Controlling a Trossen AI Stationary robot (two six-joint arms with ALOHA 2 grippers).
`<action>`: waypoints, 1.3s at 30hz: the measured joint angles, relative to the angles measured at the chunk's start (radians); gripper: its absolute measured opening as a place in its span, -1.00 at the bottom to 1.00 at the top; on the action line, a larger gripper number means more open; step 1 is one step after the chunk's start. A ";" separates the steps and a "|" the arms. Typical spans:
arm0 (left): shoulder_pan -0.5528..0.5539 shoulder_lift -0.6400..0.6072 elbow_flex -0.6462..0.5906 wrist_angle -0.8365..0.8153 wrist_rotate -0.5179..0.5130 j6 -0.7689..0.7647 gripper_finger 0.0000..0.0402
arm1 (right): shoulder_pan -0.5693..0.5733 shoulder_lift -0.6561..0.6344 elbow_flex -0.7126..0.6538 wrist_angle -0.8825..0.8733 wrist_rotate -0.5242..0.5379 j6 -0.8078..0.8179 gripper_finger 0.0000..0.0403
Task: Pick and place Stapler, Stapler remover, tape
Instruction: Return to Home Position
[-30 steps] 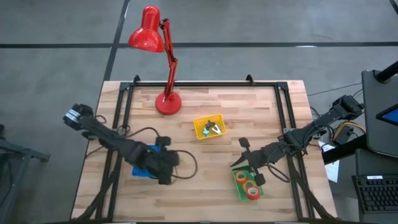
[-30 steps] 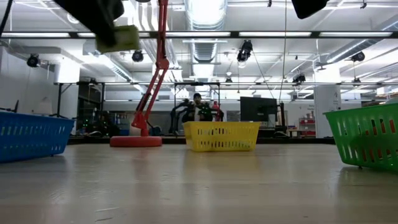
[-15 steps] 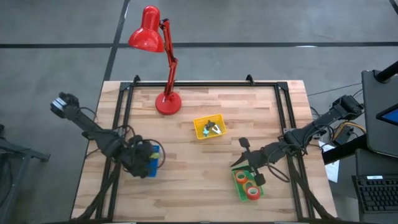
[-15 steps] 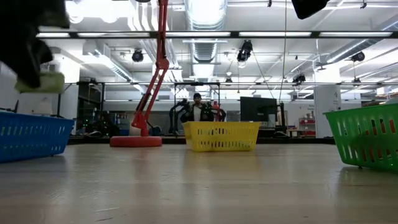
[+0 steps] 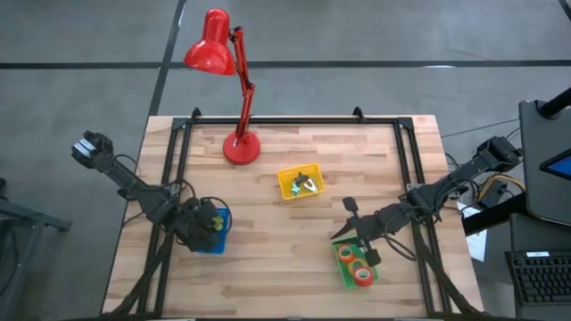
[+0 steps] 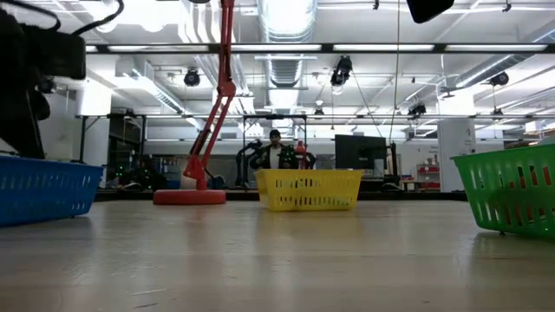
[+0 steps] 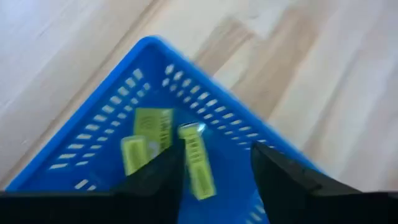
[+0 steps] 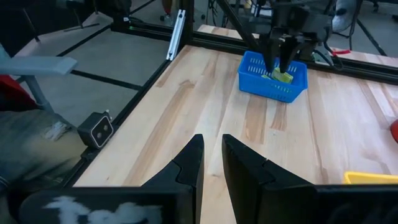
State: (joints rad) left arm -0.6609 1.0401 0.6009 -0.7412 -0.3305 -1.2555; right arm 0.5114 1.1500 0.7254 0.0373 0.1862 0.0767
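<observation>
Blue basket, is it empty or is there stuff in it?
Not empty. The blue basket holds lime-green oblong pieces, seen in the left wrist view, with the left pincer right above it.

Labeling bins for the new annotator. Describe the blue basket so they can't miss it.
On the wooden table, look near its left edge, under the left gripper. The blue basket holds lime-green oblong pieces; the yellow basket sits mid-table, the green basket holds tape rolls.

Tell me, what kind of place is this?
Probably a robotics lab or workshop in a large industrial hall. A wooden table holds small sorting baskets: blue basket, yellow basket, green basket. Behind are exposed ceiling ducts, strip lights and more equipment.
</observation>
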 joint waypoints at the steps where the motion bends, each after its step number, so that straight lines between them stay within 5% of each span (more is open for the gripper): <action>1: 0.000 0.000 0.009 0.004 0.000 0.005 -0.07 | 0.000 0.000 0.000 0.003 0.000 -0.004 -0.74; 5: 0.000 0.000 0.058 0.018 -0.039 0.091 -0.01 | -0.005 0.000 0.000 0.005 0.008 -0.010 -0.74; 8: 0.000 0.000 0.096 0.071 -0.184 0.214 -0.07 | -0.014 0.001 -0.009 0.009 0.009 -0.036 -0.74; 10: 0.015 0.000 0.098 0.188 -0.275 0.340 -0.19 | -0.029 0.002 -0.021 0.008 -0.004 -0.052 -0.77; 16: 0.100 0.000 0.080 0.552 -0.289 0.795 -0.85 | -0.127 0.002 -0.087 0.132 -0.124 -0.046 -0.93; 20: 0.167 -0.001 0.057 0.687 -0.249 0.947 -0.95 | -0.187 -0.014 -0.122 0.215 -0.280 -0.029 -0.96; 25: 0.233 -0.031 0.032 0.742 -0.140 1.039 -0.98 | -0.230 -0.091 -0.155 0.206 -0.268 -0.048 -0.96; 31: 0.238 -0.177 0.014 0.725 -0.142 1.111 -0.96 | -0.243 -0.277 -0.257 0.208 -0.217 -0.075 -0.96; 39: 0.236 -0.430 -0.160 0.730 -0.142 1.083 -0.97 | -0.242 -0.537 -0.430 0.205 -0.105 -0.057 -0.96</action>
State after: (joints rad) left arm -0.4248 0.6102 0.4410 -0.0116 -0.4722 -0.1721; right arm 0.2693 0.6131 0.2957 0.2426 0.0811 0.0201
